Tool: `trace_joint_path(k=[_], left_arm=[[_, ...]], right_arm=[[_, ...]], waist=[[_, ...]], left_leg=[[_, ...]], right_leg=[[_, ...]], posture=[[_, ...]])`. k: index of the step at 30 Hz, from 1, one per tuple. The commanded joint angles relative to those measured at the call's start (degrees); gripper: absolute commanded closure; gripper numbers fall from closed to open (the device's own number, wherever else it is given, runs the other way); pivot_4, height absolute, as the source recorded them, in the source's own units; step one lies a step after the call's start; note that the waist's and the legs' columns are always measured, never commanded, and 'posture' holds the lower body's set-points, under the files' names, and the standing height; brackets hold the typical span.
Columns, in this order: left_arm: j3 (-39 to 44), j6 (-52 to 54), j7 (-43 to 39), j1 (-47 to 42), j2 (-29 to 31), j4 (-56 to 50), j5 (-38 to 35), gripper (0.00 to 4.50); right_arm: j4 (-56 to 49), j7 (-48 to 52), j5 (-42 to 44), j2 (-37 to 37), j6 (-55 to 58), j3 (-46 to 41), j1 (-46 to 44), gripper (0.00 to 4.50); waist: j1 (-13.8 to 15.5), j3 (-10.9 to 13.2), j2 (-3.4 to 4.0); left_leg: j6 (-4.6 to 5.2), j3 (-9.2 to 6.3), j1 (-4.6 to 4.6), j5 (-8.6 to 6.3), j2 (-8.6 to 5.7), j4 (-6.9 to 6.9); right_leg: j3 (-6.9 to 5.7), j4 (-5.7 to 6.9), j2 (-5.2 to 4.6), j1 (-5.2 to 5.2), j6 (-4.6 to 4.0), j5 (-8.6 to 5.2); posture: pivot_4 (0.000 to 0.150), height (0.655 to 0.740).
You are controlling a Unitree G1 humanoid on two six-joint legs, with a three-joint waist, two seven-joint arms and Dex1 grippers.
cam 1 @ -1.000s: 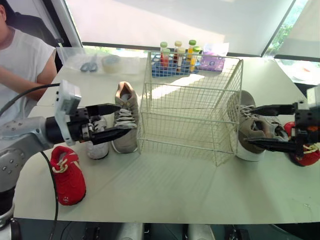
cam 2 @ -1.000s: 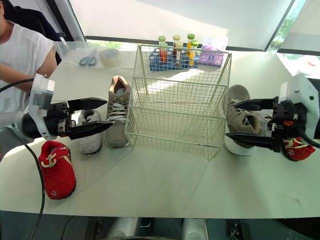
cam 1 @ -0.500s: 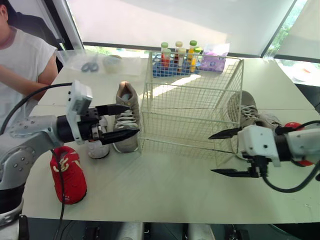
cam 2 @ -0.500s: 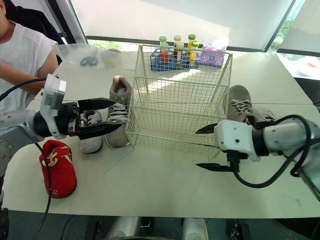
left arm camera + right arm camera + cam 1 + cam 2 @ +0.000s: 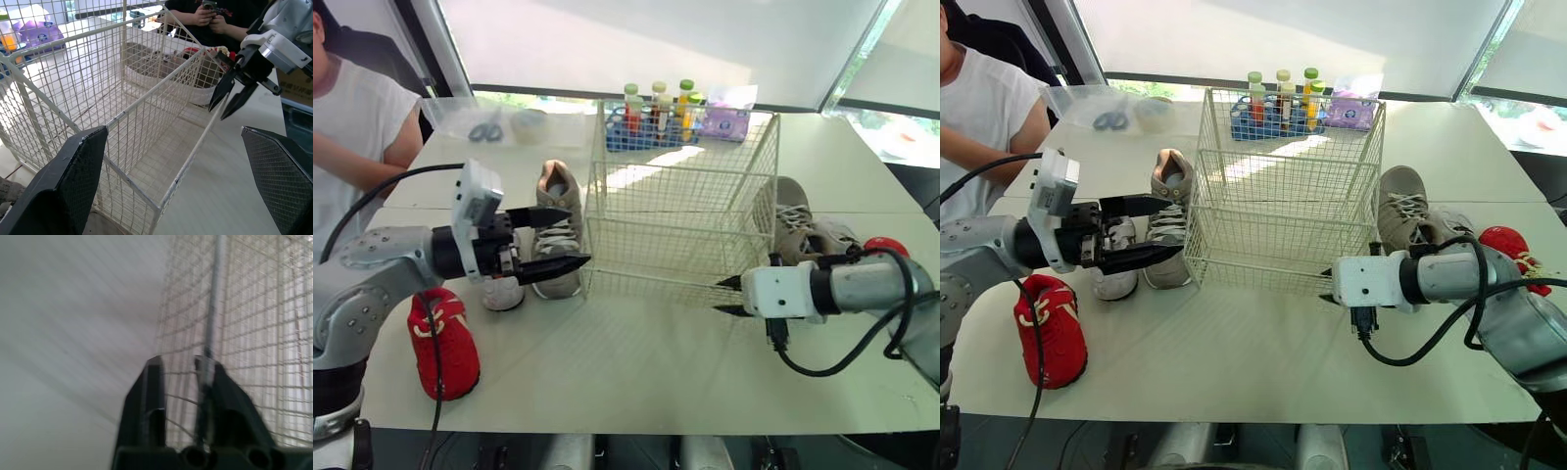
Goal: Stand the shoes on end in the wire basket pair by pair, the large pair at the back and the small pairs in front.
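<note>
- L gripper point(image 5: 576, 237): wide open, holding nothing. It hovers over the table point(image 5: 636, 362), tips near the wire basket's left wall.
- R gripper point(image 5: 718, 297): fingers point(image 5: 154, 391) only narrowly parted. We see nothing clearly pinched btwn them. Tips are at the basket's front rim, near its right end.
- Wire basket point(image 5: 656, 257): upright, mid-table, open top.
- Left of basket: big grey shoe point(image 5: 560, 194) lies flat just beside the wall, w/ a small white shoe point(image 5: 502, 292) next to it. Small red shoe point(image 5: 442, 338) is nearer the front edge, apart.
- Right of basket: 2nd big grey shoe point(image 5: 1400, 208) lies beside the wall. 2nd white shoe point(image 5: 839, 235) and 2nd red shoe point(image 5: 1503, 243) are beyond it, partly hidden by the R arm.
- Person point(image 5: 357, 122) in a white shirt sits at the far-left corner.
</note>
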Motion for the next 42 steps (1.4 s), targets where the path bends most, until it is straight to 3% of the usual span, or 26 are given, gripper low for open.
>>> trace_joint_path(k=[1,12,23,31,42], left_arm=[[0.7,-1.8,-0.5,-0.9,-0.1,-0.3,1.0,0.00],[1.1,-2.4,0.0,-0.3,-1.1,-1.2,2.2,0.00],[2.3,-2.3,1.6,0.7,-1.2,-3.0,1.9,0.00],[3.1,-2.4,2.4,1.4,-1.0,-3.8,1.8,0.00],[2.1,-3.3,2.7,0.7,-1.3,-3.4,2.6,0.00]], right_arm=[[2.4,1.5,-3.2,0.2,-5.1,0.9,-2.3,4.45],[18.5,10.4,-4.3,0.6,-16.3,3.4,-10.3,4.45],[31.5,16.1,-5.2,4.1,-19.8,6.3,-18.6,4.45],[28.9,15.9,-3.5,5.8,-12.1,4.7,-18.1,4.45],[15.9,12.7,1.5,5.7,1.9,-0.1,-11.8,4.45]], waist=[[0.0,0.0,0.00],[0.1,0.0,0.00],[-0.1,0.0,-0.01],[0.0,0.0,-0.05],[0.1,0.0,-0.05]], left_leg=[[-0.01,0.01,0.00,0.01,0.06,0.02],[-0.15,0.05,0.00,0.10,0.21,0.05],[-0.17,0.05,0.02,0.12,0.21,0.07],[-0.29,0.05,0.12,0.20,0.30,0.08],[-0.31,0.05,0.04,0.20,0.32,0.00]], right_leg=[[0.00,-0.01,0.06,-0.01,-0.03,0.02],[0.00,0.02,0.22,-0.03,-0.18,0.13],[0.00,0.04,0.24,0.05,-0.15,0.17],[0.00,0.13,0.30,0.03,-0.22,0.24],[0.00,0.12,0.30,-0.01,-0.22,0.25]], posture=[[0.150,0.7400],[0.150,0.7400],[0.150,0.7400],[0.150,0.7400],[0.150,0.7400]])
